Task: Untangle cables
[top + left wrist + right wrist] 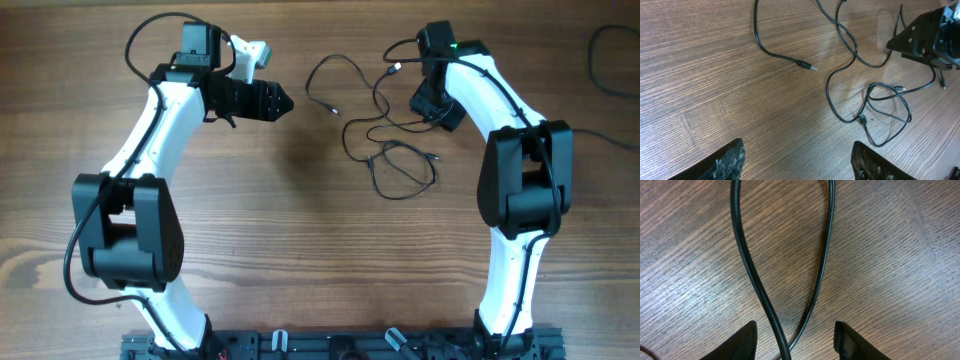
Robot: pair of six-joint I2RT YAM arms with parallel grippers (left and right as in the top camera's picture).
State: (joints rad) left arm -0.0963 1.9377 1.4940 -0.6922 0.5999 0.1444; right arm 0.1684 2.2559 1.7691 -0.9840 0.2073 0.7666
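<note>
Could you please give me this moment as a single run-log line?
left gripper: open, empty | right gripper: open, two strands between its fingers | cables: loose crossing loops on table

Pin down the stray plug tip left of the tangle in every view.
Overhead: plug tip sits upper centre, by itself.
Left wrist: plug tip upper middle.
Right wrist: not in it; only cable strands show.
Shared landmark: the closed cable loop, seen overhead and from the left wrist.
</note>
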